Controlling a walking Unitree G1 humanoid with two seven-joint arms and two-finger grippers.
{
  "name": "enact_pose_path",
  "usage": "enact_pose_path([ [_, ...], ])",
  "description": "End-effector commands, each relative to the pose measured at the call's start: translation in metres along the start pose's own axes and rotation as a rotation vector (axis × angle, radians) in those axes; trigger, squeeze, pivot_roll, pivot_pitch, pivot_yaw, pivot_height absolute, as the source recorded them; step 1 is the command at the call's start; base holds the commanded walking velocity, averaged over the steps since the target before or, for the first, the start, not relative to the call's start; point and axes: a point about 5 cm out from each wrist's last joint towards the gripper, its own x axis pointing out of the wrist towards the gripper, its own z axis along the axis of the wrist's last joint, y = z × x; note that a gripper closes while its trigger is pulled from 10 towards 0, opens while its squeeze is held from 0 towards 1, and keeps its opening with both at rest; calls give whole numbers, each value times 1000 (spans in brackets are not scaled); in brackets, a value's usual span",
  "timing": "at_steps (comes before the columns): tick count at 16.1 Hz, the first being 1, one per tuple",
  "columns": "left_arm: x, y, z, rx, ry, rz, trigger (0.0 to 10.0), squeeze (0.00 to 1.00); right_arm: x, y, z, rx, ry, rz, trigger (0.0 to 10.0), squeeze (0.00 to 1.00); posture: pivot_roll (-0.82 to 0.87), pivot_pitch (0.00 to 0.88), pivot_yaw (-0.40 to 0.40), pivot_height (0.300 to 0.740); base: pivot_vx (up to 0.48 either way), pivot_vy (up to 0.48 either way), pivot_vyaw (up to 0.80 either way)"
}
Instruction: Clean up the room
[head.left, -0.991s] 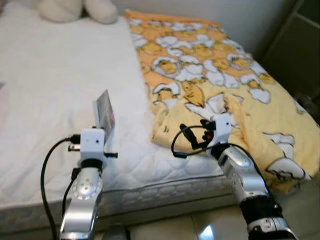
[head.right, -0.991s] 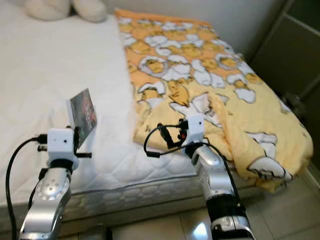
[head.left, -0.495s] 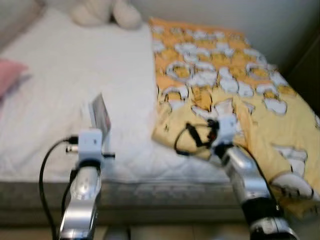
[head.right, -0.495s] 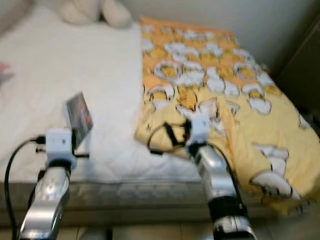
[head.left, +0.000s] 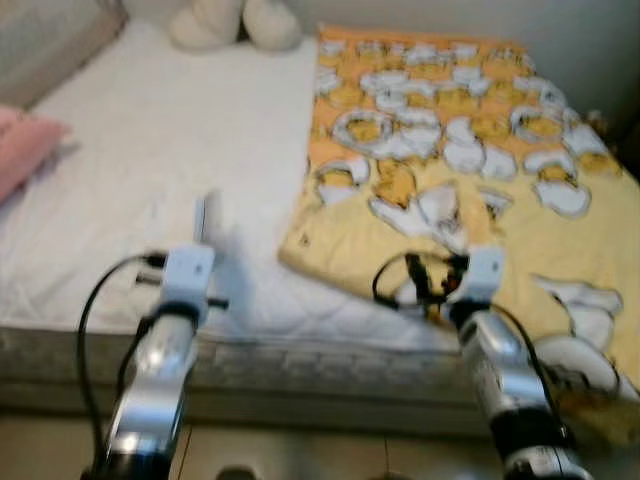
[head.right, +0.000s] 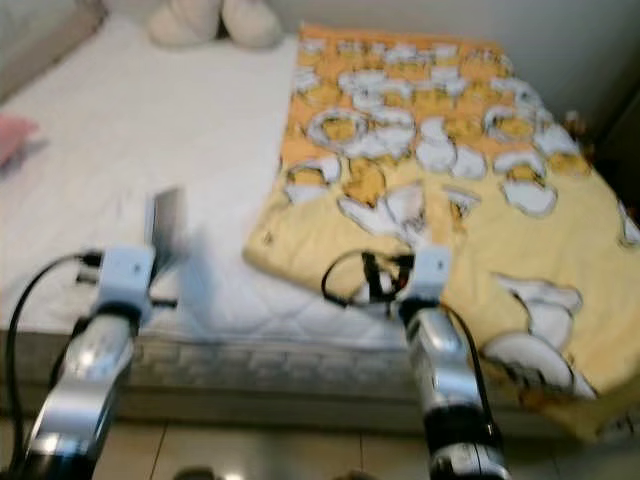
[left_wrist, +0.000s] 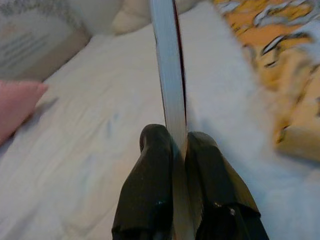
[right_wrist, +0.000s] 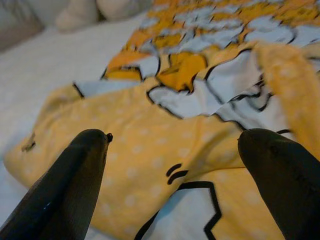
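Note:
My left gripper (left_wrist: 173, 136) is shut on a thin book (left_wrist: 168, 65), held upright and edge-on above the white mattress (head.left: 150, 150) near the bed's front edge. In the head views the book (head.right: 165, 222) stands just beyond the left wrist. My right gripper (right_wrist: 175, 145) is open, its fingers spread wide with nothing between them, hovering low over the yellow blanket (head.left: 450, 150) with the egg pattern. The blanket covers the right half of the bed, and its near corner is folded over.
A pink pillow (head.left: 20, 150) lies at the bed's left edge, with a grey cushion (head.left: 50, 40) behind it. A cream plush toy (head.left: 235, 22) sits at the head of the bed. Tiled floor (head.right: 300, 450) runs along the bed's front. Dark furniture (head.right: 625, 150) stands at the right.
The whole view has shifted, so the camera moved; the bed's front edge now sits higher in the picture. The book has turned from showing its cover to edge-on. Both grippers keep their states.

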Motion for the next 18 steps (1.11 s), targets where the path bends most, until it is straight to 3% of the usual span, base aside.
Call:
enact_pose_path([
  [1,4,7,8,15,-35,13,0,0,5,7,5,13,-26,7,10000,0,112,0,16,740,0,0,0],
  [2,7,8,14,33,-58,-3,6235,0,5,7,6,21,-40,-6,10000,0,111,0,27,740,0,0,0],
  [3,10,9,17,34,-70,-15,10000,0,5,7,6,20,-47,-13,10000,0,108,0,30,740,0,0,0],
  [8,21,6,27,-42,-87,4,10000,0,9,12,8,19,-65,-2,10000,0,94,0,20,740,0,0,0],
  [12,22,-4,22,-94,-47,67,10000,0,12,14,17,-63,-77,60,10000,0,67,0,-27,740,0,480,-650],
  [14,18,-18,18,-114,-25,50,10000,0,15,9,27,-86,-89,81,10000,0,54,0,-48,740,0,480,0],
  [18,13,-28,14,-126,-10,41,10000,0,19,14,34,-105,-95,139,10000,0,62,0,-74,740,0,480,366],
])
